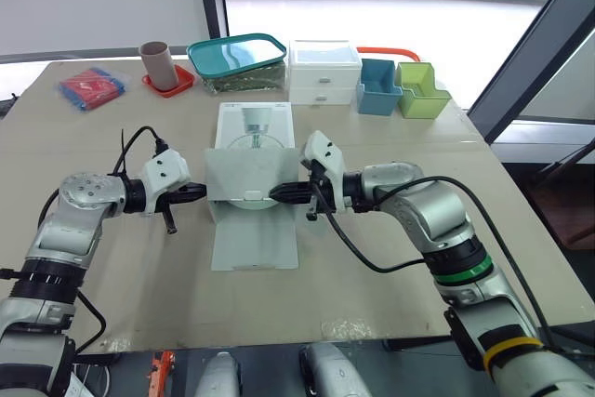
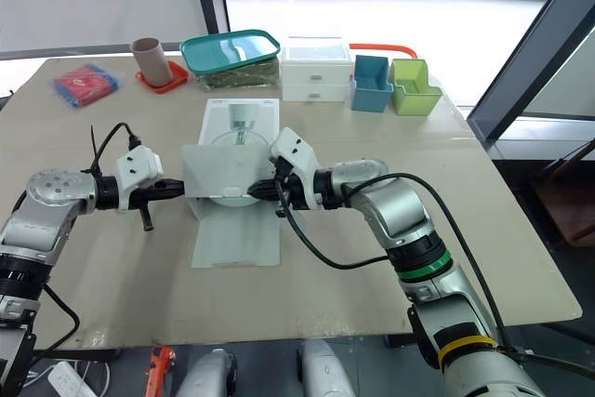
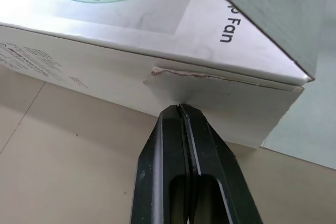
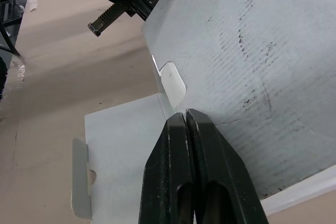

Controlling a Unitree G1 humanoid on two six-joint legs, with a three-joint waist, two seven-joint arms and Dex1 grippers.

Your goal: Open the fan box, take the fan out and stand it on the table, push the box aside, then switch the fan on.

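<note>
left claw (image 1: 201,191): pressed together, no gap between the fingers; tips butted against the left side of the fan box (image 1: 253,132), nothing seen pinched
right claw (image 1: 279,195): also pressed together; tips against the grey inner face of the raised flap (image 1: 244,174), no card seen between the fingers
left wrist view: fingertips (image 3: 179,109) touching a torn side tab (image 3: 220,98) on the box wall; "Fan" lettering (image 3: 228,22) and printed grille on the top face; raised flap overhanging above
right wrist view: fingertips (image 4: 185,115) just beside the rounded tuck tab (image 4: 173,80), where the raised flap meets the flat panel (image 1: 254,241); scuff marks across the flap's grey face; left claw's body beyond the flap's far edge
head views: both arms reaching in from opposite sides, claws roughly level with each other; wrist-view detail (tear, tuck tab) too small to tell here
box position: lying flat mid-surface (image 1: 372,267), printed side up, long axis running near to far; near end open, one flap standing up, one panel lying flat toward the near edge
box vs claws: between the two; left claw at its left wall, right claw at the right part of the raised flap
fan: hidden, cannot tell if inside
far edge, just beyond the box's far end: red packet (image 1: 90,86), brown cup (image 1: 156,64) on a red coaster, teal-lidded container (image 1: 237,55), white drawer unit (image 1: 323,72), blue bin (image 1: 377,86), green bin (image 1: 420,90)
</note>
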